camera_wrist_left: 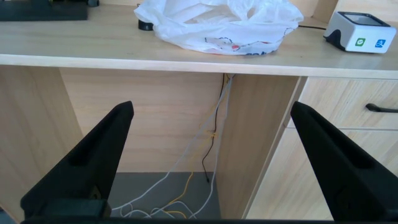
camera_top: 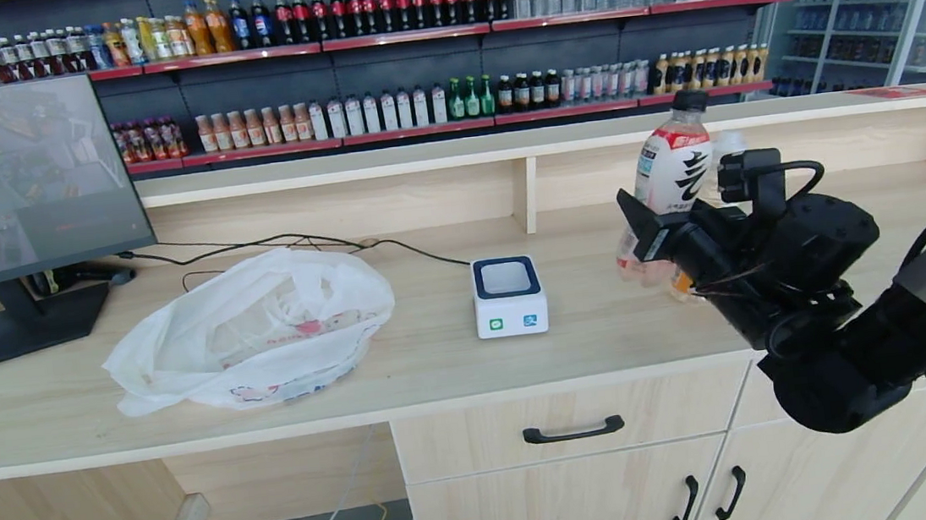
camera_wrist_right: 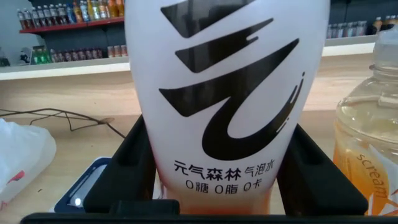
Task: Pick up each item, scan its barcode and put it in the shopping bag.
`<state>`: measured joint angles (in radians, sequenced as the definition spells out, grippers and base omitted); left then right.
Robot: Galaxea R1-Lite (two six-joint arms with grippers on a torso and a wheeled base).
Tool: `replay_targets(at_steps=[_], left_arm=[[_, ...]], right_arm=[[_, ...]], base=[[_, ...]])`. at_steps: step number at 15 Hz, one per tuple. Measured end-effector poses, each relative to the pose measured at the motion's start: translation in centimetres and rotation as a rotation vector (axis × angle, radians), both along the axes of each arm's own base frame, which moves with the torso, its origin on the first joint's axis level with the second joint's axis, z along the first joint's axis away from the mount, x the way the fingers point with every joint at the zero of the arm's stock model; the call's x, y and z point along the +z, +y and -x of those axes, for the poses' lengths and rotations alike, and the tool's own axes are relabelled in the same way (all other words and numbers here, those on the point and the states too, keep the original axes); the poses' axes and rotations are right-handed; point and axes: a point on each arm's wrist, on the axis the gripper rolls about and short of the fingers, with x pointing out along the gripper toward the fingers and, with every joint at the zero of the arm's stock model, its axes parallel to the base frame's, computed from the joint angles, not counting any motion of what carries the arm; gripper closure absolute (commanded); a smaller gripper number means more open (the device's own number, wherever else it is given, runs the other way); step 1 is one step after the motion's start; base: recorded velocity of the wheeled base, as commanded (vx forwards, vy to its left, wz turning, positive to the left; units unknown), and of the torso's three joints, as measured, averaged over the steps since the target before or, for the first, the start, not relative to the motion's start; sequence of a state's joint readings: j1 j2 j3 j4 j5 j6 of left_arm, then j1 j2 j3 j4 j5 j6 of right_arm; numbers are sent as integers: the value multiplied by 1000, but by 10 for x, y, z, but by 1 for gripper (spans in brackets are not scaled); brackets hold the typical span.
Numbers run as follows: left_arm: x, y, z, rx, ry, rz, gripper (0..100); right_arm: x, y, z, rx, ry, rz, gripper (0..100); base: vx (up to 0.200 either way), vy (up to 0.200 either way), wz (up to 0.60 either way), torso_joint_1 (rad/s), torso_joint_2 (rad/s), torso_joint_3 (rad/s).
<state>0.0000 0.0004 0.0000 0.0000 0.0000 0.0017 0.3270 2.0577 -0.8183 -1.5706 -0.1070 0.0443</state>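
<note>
A drink bottle with a white label and black cap stands upright over the right part of the counter. My right gripper is shut on its lower half; in the right wrist view the bottle sits between the two black fingers. The white barcode scanner sits mid-counter, left of the bottle. The white plastic shopping bag lies crumpled further left. My left gripper is open in front of the counter's edge, just above the level of its top, with the bag and scanner ahead of it.
A second bottle with orange drink stands just behind the held one. A monitor stands at the counter's left end, with cables behind the bag. Drawers with black handles lie below. Shelves of bottles fill the back wall.
</note>
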Motion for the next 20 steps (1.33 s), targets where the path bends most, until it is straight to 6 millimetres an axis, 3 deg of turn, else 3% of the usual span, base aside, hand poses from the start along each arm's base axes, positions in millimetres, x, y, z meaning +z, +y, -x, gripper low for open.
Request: replay_targets(at_steps=[7,11,15,20], left_arm=[[0,0,0,0,0,0,0],[0,0,0,0,0,0,0],[0,0,0,0,0,0,0],[0,0,0,0,0,0,0]], right_arm=[[6,-10,78,54,82,35,100],[20,-19,112,70,54,15,100],[17,-20,158,153,76,26,100],[17,-17,180,217,74,26,100]], base=[[0,0,0,0,0,0],[0,0,0,0,0,0],[0,0,0,0,0,0],[0,0,0,0,0,0]])
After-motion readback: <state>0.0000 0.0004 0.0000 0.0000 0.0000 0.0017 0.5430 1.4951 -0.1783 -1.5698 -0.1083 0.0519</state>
